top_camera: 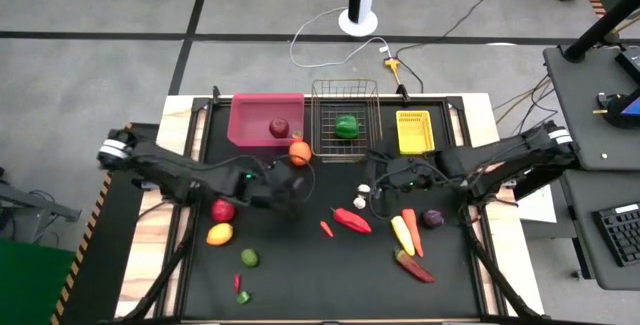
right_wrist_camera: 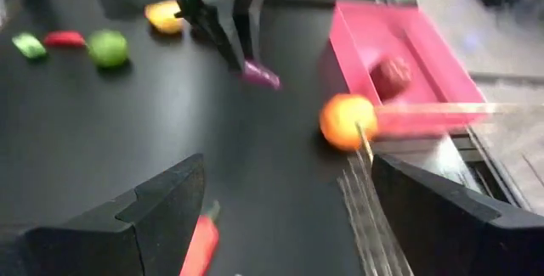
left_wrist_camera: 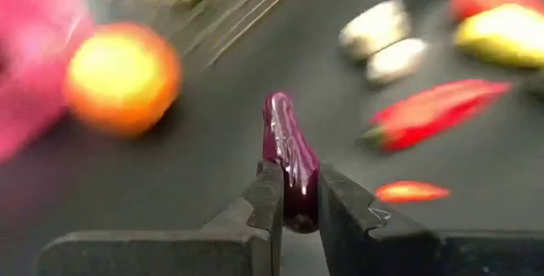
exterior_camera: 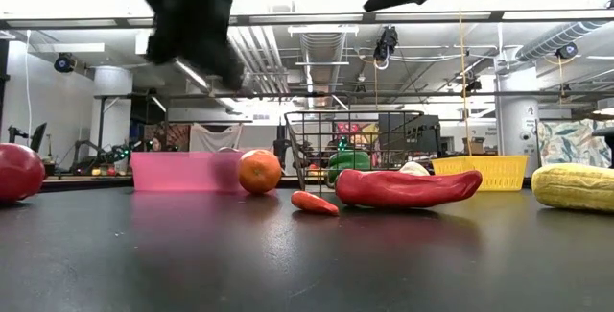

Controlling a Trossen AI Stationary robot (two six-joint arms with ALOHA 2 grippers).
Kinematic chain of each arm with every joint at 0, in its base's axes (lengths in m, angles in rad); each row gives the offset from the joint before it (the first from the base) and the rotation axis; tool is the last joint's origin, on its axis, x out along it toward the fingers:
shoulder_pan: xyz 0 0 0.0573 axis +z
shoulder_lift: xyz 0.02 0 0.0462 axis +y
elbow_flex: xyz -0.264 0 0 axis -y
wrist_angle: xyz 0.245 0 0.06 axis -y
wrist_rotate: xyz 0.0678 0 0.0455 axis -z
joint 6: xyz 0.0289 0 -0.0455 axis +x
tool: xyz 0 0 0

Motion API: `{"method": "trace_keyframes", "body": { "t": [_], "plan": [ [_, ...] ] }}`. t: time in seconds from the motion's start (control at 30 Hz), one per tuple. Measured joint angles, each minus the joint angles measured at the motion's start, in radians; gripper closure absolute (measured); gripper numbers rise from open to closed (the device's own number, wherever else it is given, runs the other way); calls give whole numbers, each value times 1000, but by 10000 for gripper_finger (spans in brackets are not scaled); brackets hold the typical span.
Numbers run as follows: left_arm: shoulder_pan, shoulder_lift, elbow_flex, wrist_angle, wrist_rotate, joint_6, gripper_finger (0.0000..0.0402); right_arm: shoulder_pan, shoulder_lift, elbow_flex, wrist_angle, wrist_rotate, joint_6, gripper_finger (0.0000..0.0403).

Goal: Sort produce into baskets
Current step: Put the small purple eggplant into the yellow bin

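Observation:
My left gripper point(top_camera: 290, 180) hangs over the black table just in front of the pink bin point(top_camera: 267, 117), shut on a small glossy purple vegetable point(left_wrist_camera: 287, 149). An orange point(top_camera: 299, 152) lies on the table against that bin, which holds a red apple point(top_camera: 279, 126). The wire basket point(top_camera: 345, 100) holds a green pepper point(top_camera: 346, 126). The yellow bin point(top_camera: 415, 131) stands to its right. My right gripper point(right_wrist_camera: 289, 225) is open in the air near the garlic point(top_camera: 363, 189), touching nothing. My left gripper pinches one end of the purple vegetable point(left_wrist_camera: 294, 204) between its two fingers point(left_wrist_camera: 270, 193). The rest of it sticks out past the fingertips along the line they point. The fingers slant down and forward. In the right wrist view the vegetable point(right_wrist_camera: 259, 74) hangs clear of the table.
On the table lie a large red pepper point(top_camera: 351, 220), a small red chilli point(top_camera: 326, 228), corn point(top_camera: 402, 233), a carrot point(top_camera: 411, 230), a purple onion point(top_camera: 432, 218) and another chilli point(top_camera: 413, 265). At the left lie an apple point(top_camera: 222, 209), a lemon point(top_camera: 219, 233) and a lime point(top_camera: 249, 257).

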Motion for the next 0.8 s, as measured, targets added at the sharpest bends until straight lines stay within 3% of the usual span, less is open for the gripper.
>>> {"method": "trace_keyframes", "body": {
  "t": [0.13, 0.33, 0.43, 0.67, 0.8],
  "plan": [
    [-71, -58, -2, 218, -32, 244, 365, 4, 0, -140, 328, -30, -57, 78],
    [-125, -70, -18, 483, -32, 534, 364, 4, 10, -323, 895, -241, -126, 78],
    [-126, -46, -19, 583, -30, 632, 364, 4, 37, -374, 1096, -334, -128, 78],
    [-124, 70, -19, 876, 68, 856, 364, 4, 140, -381, 1267, -397, -125, 81],
    [-124, 109, -19, 962, 101, 901, 364, 4, 180, -381, 1342, -441, -136, 95]
  ]
}}
